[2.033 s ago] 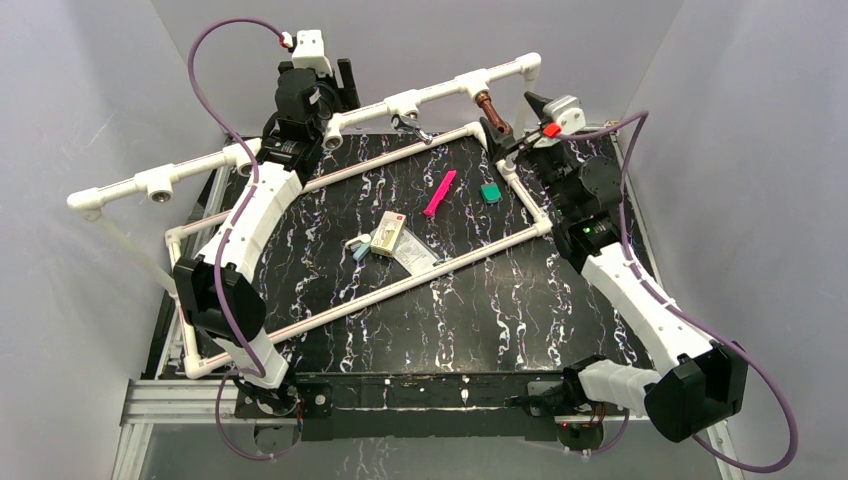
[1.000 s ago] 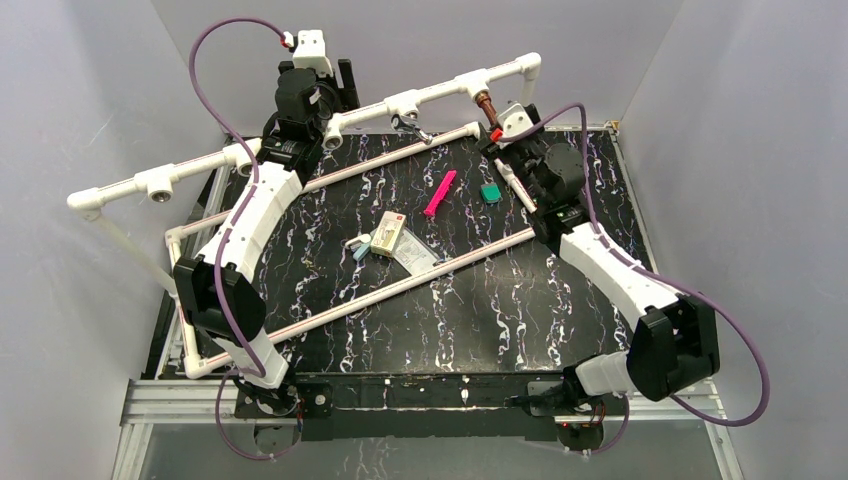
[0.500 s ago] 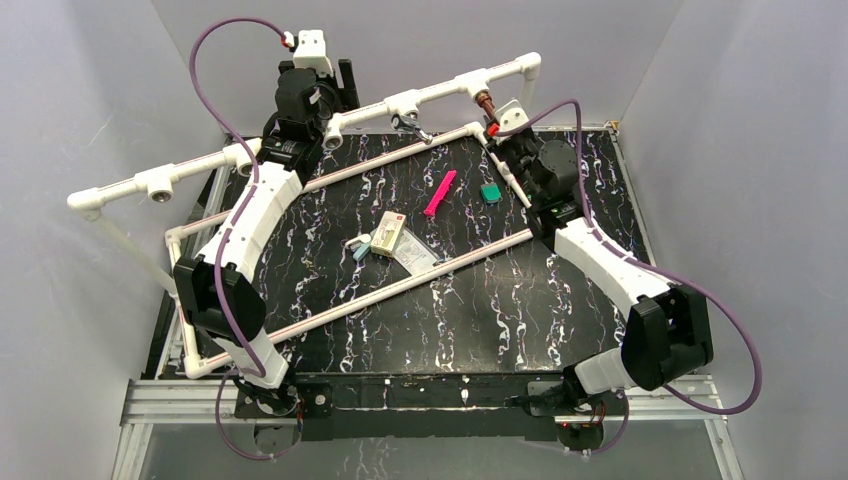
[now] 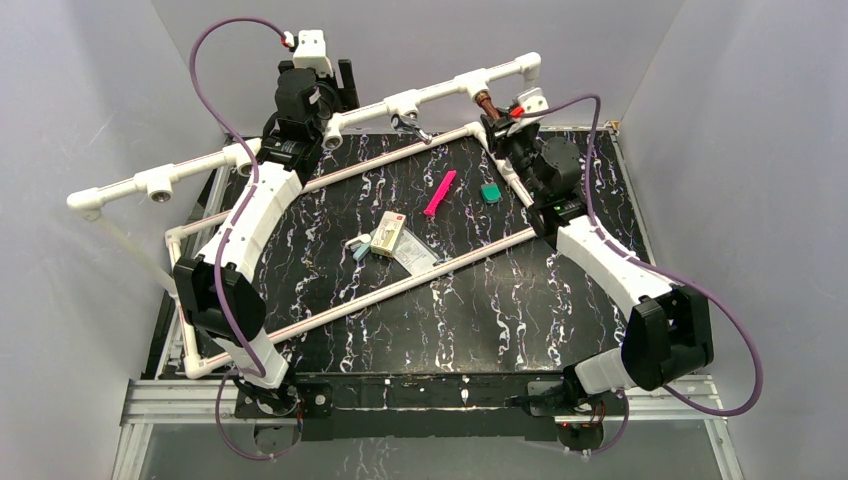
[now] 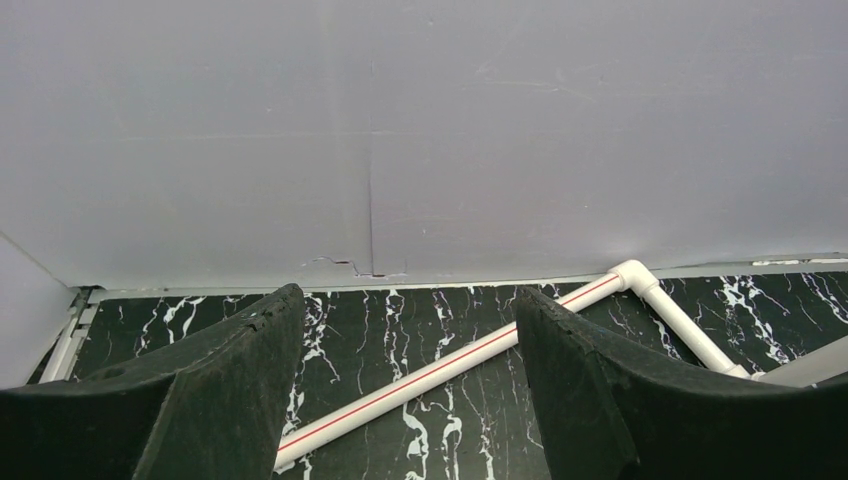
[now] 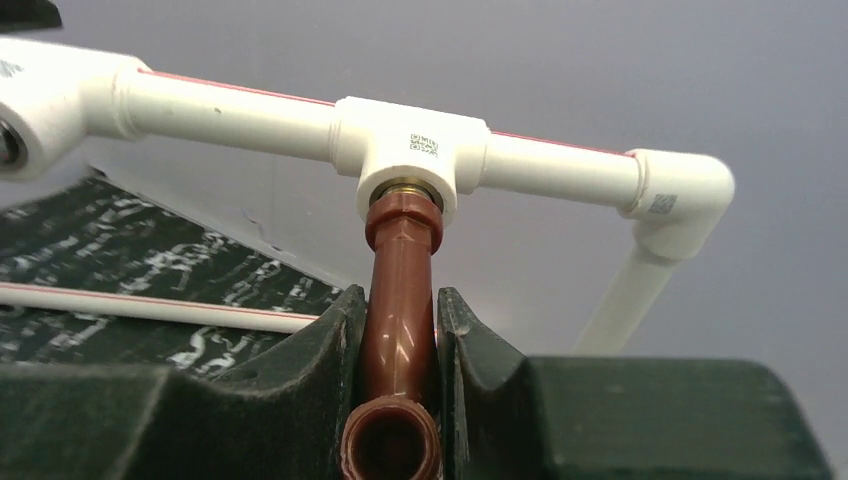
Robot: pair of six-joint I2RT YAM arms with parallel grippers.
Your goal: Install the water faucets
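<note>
Black marbled tabletop (image 4: 480,320) carries a white pipe frame (image 4: 200,165). On its far rail the reddish-brown faucet (image 6: 400,290) stands with its upper end in a tee socket (image 6: 413,150). The right pincer (image 6: 398,330) has swung in since two seconds ago and narrowed, and is now clamped on that faucet (spout mouth toward the wrist camera). The silver faucet (image 4: 410,125) stays by the neighbouring tee. The left pincer (image 5: 408,305) remains spread wide, holding nothing.

We see the reddish-brown faucet (image 6: 400,270), glossy and bent. Its upper end meets the brass ring of a white pipe tee (image 6: 412,150), its round spout mouth faces us, and the right tool (image 6: 400,330) pinches it. The shiny silver faucet (image 4: 408,125) hangs from the same raised pipe (image 4: 440,92), further left.
</note>
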